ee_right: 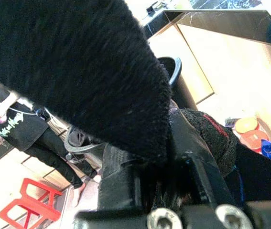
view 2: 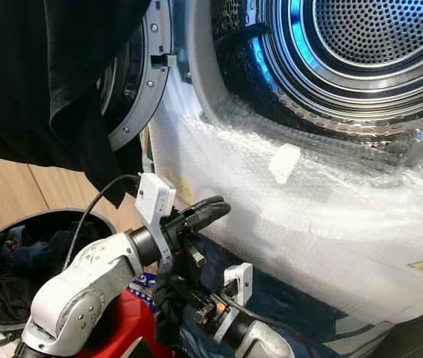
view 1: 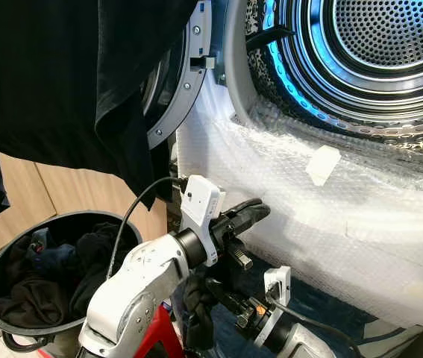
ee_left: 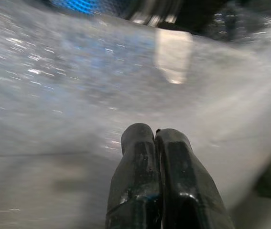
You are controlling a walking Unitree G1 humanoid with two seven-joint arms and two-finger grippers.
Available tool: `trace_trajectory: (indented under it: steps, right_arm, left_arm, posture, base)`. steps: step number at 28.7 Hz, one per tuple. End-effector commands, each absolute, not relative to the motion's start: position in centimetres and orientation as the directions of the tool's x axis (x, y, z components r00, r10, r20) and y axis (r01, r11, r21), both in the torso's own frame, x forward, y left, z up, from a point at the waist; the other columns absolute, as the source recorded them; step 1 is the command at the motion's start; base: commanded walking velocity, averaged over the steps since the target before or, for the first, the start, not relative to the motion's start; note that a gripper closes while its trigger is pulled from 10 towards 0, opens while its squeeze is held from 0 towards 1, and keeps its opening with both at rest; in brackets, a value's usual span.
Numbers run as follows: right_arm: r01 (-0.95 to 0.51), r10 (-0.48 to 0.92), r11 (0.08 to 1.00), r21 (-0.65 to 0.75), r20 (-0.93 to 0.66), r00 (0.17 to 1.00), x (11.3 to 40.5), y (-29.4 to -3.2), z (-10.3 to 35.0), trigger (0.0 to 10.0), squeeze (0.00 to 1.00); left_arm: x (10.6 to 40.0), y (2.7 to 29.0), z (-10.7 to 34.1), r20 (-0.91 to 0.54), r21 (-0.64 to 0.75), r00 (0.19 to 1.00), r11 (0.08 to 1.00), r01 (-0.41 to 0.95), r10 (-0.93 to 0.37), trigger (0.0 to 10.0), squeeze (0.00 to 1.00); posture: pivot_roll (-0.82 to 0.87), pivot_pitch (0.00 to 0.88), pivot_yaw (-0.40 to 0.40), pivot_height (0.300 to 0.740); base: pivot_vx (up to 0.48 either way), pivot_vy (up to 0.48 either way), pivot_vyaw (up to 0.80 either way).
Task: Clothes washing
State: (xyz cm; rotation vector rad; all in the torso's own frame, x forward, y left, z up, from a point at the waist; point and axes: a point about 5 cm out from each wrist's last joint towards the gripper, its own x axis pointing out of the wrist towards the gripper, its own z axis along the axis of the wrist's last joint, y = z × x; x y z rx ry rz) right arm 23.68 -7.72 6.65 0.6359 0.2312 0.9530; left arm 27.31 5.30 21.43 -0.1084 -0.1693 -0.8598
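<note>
below, right gripper (view 1: 218, 294) pinches fuzzy black cloth (ee_right: 78, 71); left gripper (ee_left: 155, 138) closed, empty.

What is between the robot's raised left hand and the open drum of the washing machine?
Only the machine's bubble-wrapped front with a white tab, in the left eye view. The left gripper, fingers shut, sits below the drum.

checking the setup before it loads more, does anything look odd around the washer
Yes: the washer front below the drum is wrapped in bubble wrap, with a loose white tape tab stuck on it. A black garment hangs draped over the open door, hiding most of it.
</note>
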Motion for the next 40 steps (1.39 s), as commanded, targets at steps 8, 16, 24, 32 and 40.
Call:
trace_trajectory:
  steps: [8, 16, 24, 32, 40]
  right_arm:
    - [-0.661, 0.801, 0.448, 0.602, 0.06, 0.596, 23.5, -7.8, 5.9, 0.0, 0.0]
    - [-0.611, 0.76, 0.504, 0.611, 0.022, 0.649, 23.4, -8.8, 5.0, 0.0, 0.0]
    - [-0.548, 0.708, 0.577, 0.605, -0.035, 0.706, 23.8, -9.4, 3.9, 0.0, 0.0]
    - [-0.559, 0.706, 0.578, 0.594, -0.021, 0.708, 23.6, -9.8, 4.2, 0.0, 0.0]
    - [-0.725, 0.818, 0.431, 0.537, 0.105, 0.565, 22.7, -9.9, 7.9, 0.0, 0.0]
  left_arm:
    - [28.5, 6.9, 20.5, 0.156, 0.043, 0.762, 0.775, 0.63, -0.628, 10.0, 1.0]
    - [27.1, 8.8, 21.8, 0.186, 0.073, 0.79, 0.81, 0.582, -0.584, 10.0, 1.0]
    - [26.8, 12.6, 21.9, 0.182, 0.063, 0.899, 0.917, 0.395, -0.399, 10.0, 1.0]
    - [26.9, 20.2, 17.1, 0.093, 0.059, 0.988, 0.99, -0.125, 0.119, 10.0, 1.0]
    - [25.3, 23.7, 13.2, 0.015, 0.058, 0.934, 0.932, -0.357, 0.357, 10.0, 0.0]
  posture:
    - [0.04, 0.0, -0.033, 0.74]
    - [0.05, 0.0, -0.027, 0.74]
    - [0.07, 0.0, -0.028, 0.74]
    - [0.07, 0.0, -0.021, 0.74]
    - [0.06, 0.0, -0.022, 0.74]
  base:
    - [0.0, 0.0, 0.0]
    - [0.0, 0.0, 0.0]
    - [0.0, 0.0, 0.0]
    - [0.0, 0.0, 0.0]
    - [0.0, 0.0, 0.0]
